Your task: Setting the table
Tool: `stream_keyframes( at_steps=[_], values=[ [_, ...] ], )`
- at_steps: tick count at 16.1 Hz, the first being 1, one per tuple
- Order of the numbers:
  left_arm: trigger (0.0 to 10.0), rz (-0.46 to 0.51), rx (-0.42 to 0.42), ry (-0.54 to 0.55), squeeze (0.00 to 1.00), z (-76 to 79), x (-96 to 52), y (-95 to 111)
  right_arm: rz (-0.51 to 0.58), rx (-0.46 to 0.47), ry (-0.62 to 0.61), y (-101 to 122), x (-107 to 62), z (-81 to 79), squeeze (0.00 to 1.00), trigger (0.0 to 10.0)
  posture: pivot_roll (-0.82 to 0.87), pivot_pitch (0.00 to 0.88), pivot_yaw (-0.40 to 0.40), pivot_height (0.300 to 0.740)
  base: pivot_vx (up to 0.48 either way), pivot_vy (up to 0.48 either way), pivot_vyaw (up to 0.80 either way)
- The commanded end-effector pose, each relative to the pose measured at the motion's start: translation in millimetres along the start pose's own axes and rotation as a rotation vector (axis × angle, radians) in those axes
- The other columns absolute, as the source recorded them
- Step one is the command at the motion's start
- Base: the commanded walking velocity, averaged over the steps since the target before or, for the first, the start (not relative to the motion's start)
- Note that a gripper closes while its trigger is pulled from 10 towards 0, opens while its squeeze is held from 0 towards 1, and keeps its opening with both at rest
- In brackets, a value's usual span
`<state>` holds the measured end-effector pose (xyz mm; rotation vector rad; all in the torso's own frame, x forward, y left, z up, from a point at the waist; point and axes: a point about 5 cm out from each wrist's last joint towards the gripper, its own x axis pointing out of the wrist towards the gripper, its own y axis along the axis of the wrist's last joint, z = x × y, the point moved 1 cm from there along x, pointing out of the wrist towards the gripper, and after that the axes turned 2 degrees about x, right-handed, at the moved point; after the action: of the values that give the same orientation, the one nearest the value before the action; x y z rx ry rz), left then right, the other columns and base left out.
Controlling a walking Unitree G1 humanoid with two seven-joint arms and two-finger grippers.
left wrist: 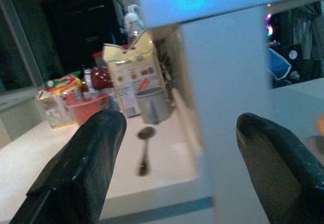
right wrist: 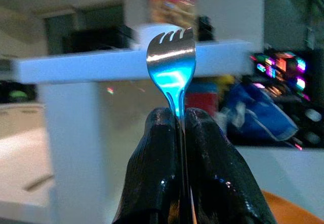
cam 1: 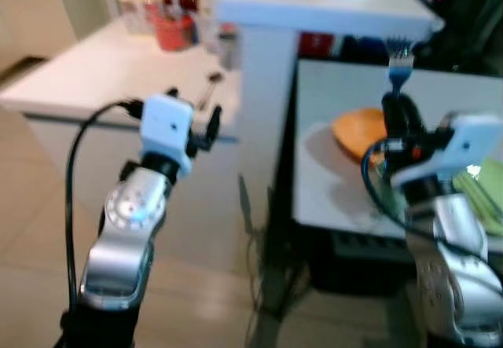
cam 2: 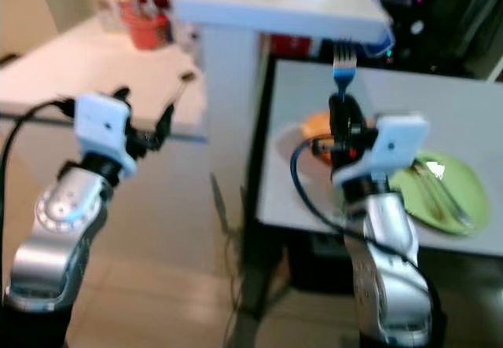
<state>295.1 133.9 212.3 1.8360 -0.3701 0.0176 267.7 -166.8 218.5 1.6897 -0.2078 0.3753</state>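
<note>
On the robot's left side, the left tool [cam 1: 211,125] is raised before a pale tabletop [cam 1: 94,69], with its two black fingers [left wrist: 86,168] spread wide and nothing between them. Farther back on this tabletop lie a spoon [left wrist: 144,150] and, behind it, a grey cup [left wrist: 152,105], a carton [left wrist: 132,72] and a red tub [left wrist: 88,107]. Between the two tabletops stands a white pillar [cam 1: 263,112], which carries a white shelf [cam 1: 330,6]. To the right, the right tool [cam 2: 344,120] is held above the near edge of a grey tabletop [cam 2: 440,97]. Its fingers [right wrist: 212,173] are pressed together on the handle of a fork [right wrist: 172,62], which stands upright with the tines at the top. Just behind this tool an orange bowl [cam 1: 357,132] sits on the grey tabletop. Right of it lies a green plate [cam 2: 452,187] with some cutlery [cam 2: 440,191] on it; what kind is too blurred to tell.
</note>
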Motion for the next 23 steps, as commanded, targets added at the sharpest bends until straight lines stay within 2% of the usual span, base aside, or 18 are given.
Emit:
stream_keyframes(
  at_steps=[1, 10, 23],
  values=[
    [10.0, 0.016, 0.006, -0.008, 0.00, 3.9, 3.5, 3.6, -0.019, -0.005, -0.052, -0.6, 2.8, 10.1, 0.00, 10.0, 0.00, 0.000, -0.007, 0.740, 0.000, -0.356, 0.00],
    [10.0, 0.014, 0.028, 0.041, 0.00, -0.7, 6.8, 1.3, -0.108, -0.032, -0.095, -9.8, 5.2, 13.3, 0.00, 10.0, -0.01, 0.000, -0.013, 0.740, 0.000, -0.455, 0.00],
    [10.0, 0.014, 0.033, 0.030, 0.00, 2.6, 7.8, 0.6, -0.190, -0.060, -0.169, -19.2, 2.9, 24.1, 0.00, 10.0, -0.02, 0.000, -0.007, 0.740, 0.000, -0.480, 0.00]
  ],
)
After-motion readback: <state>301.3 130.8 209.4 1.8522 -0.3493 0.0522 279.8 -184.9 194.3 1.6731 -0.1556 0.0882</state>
